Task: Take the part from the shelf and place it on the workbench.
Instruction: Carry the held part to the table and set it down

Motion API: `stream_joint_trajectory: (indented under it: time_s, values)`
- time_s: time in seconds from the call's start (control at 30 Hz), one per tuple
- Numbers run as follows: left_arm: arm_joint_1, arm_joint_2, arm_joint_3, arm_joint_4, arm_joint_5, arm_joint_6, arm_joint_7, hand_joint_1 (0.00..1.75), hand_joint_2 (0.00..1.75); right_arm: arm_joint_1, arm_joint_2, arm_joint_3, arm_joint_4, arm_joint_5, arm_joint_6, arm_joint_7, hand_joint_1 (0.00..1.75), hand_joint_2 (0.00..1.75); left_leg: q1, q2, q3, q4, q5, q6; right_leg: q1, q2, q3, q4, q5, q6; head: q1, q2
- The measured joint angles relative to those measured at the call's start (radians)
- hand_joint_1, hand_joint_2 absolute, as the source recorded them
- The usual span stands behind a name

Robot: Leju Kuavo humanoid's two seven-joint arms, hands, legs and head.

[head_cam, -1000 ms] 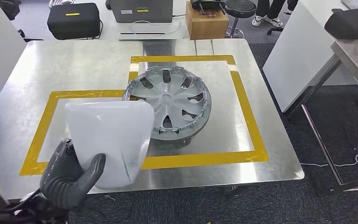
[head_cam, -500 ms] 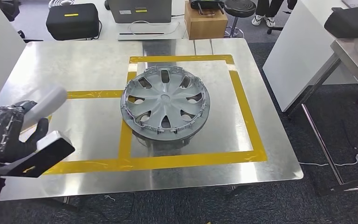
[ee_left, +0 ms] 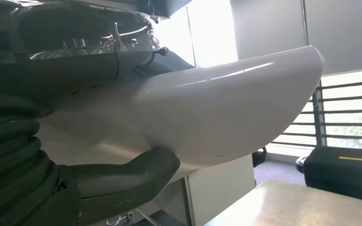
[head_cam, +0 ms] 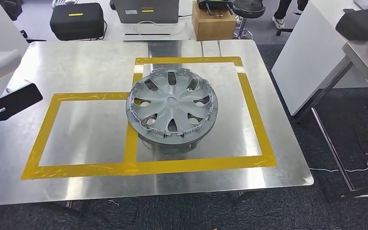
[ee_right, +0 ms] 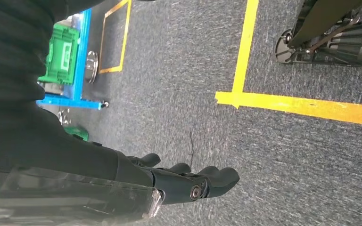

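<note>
Left hand (ee_left: 89, 188) grips the white part (ee_left: 207, 117), thumb beneath it. Right hand (ee_right: 188, 181) hangs empty above the carpet (ee_right: 273, 155), fingers apparently loosely extended.

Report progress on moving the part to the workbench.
Done: the white curved part is off the shelf, gripped by the left hand. In hand: it is held up at the workbench's left edge, not set down. Left: place it on the bench, perhaps in the yellow-taped box beside the grey wheel cover. The right hand hangs open over carpet.
</note>
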Motion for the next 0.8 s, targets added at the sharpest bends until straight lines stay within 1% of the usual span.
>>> stream_joint_trajectory:
  time_s: [0.07, 0.2, 0.27, 0.4, 0.6, 0.7, 0.8]
  values:
    - [-0.033, -0.003, -0.027, 0.048, 0.016, 0.014, 0.0, 1.75, 1.75, -0.004, 0.001, 0.008, 0.0, 0.0, 0.001, 0.003, 0.0, 1.75, 0.0, -0.003, 0.0, 0.0, 0.0, 0.0, 0.0, -0.002, 0.0, 0.0, 0.0, 0.0, 0.0, 0.0]
    - [-0.07, -0.013, -0.078, 0.128, 0.045, 0.054, -0.002, 1.75, 1.75, -0.007, 0.003, 0.02, 0.0, 0.0, 0.001, 0.006, 0.0, 1.75, 0.0, -0.01, -0.001, 0.0, 0.0, 0.0, 0.0, -0.006, 0.001, 0.0, 0.0, 0.0, 0.0, 0.0]
    - [-0.078, -0.023, -0.107, 0.166, 0.06, 0.096, -0.009, 1.75, 1.75, -0.007, 0.004, 0.028, 0.0, 0.0, 0.001, 0.008, 0.0, 1.75, 0.0, -0.014, -0.002, 0.0, 0.0, 0.0, -0.001, -0.008, 0.001, -0.001, -0.001, 0.0, 0.0, 0.0]
    - [-0.081, -0.056, -0.168, 0.251, 0.072, 0.192, -0.042, 1.75, 1.75, -0.008, 0.004, 0.039, 0.0, 0.0, 0.004, 0.014, 0.0, 1.75, 0.0, -0.019, -0.003, 0.0, 0.0, 0.0, -0.001, -0.012, 0.001, -0.001, -0.002, 0.0, 0.0, 0.0]
    - [-0.09, -0.091, -0.237, 0.344, 0.073, 0.217, -0.072, 1.75, 1.75, -0.009, 0.004, 0.057, 0.0, 0.0, 0.004, 0.02, 0.0, 1.75, 0.0, -0.019, -0.003, 0.001, 0.001, 0.0, -0.002, -0.013, 0.002, -0.002, -0.002, 0.0, 0.0, 0.0]
    - [-0.1, -0.128, -0.278, 0.393, 0.057, 0.251, -0.126, 1.75, 1.75, -0.012, 0.004, 0.066, 0.0, 0.0, 0.009, 0.024, 0.0, 1.75, 0.0, -0.021, -0.003, 0.001, 0.001, 0.0, -0.002, -0.014, 0.002, -0.003, -0.002, 0.0, 0.0, 0.0]
    - [-0.113, -0.189, -0.333, 0.462, 0.03, 0.316, -0.18, 1.75, 1.75, -0.019, 0.005, 0.078, 0.0, 0.0, 0.017, 0.027, 0.0, 1.75, 0.0, -0.022, -0.003, 0.001, 0.001, 0.001, -0.002, -0.015, 0.003, -0.003, -0.002, 0.001, 0.0, 0.0]
